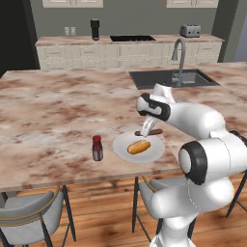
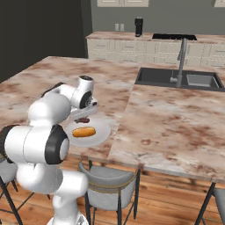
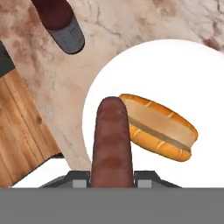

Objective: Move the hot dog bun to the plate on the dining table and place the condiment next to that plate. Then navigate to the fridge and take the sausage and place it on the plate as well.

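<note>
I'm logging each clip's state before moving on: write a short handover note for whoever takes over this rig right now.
Gripper: shut on the sausage, held over the plate's near edge.
Hot dog bun: lying on the plate, on the dining table.
Condiment: upright on the table, just left of the plate in the left base view, apart from it.
Done: bun on the plate, condiment beside it, sausage brought over.
Left: lower the sausage onto the plate beside the bun, open the gripper, pull back.
</note>
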Controlling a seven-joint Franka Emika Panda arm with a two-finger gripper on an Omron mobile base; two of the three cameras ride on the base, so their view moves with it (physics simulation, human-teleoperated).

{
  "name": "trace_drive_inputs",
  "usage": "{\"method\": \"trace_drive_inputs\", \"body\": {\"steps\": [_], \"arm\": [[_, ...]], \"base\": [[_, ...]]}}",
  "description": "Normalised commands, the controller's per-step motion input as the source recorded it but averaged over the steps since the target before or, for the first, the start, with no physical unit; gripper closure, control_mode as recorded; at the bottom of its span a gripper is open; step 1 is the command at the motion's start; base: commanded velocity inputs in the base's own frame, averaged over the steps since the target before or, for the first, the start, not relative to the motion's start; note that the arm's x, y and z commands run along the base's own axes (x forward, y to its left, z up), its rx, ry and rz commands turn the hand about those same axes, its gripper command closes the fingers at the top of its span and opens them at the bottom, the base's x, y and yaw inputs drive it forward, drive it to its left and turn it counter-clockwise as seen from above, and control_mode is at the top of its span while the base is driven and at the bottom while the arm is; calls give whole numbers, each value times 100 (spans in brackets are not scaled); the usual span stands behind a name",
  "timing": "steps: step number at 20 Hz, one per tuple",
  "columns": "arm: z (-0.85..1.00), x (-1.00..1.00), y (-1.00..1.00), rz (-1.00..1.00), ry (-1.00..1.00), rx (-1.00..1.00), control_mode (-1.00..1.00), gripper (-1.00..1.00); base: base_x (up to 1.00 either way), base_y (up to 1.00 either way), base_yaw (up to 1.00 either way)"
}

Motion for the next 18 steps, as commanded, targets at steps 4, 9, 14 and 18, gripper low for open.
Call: {"method": "trace_drive_inputs", "body": {"steps": [4, 9, 14, 18], "arm": [[-42, 54, 0, 12, 8, -1, -100, 100], [-39, 57, 0, 11, 5, 0, -100, 100], [-47, 43, 0, 8, 1, 0, -100, 100], [-44, 35, 0, 6, 0, 0, -100, 100]], "base": [[0, 0, 0], [0, 0, 0], [0, 0, 0], [0, 0, 0]]}}
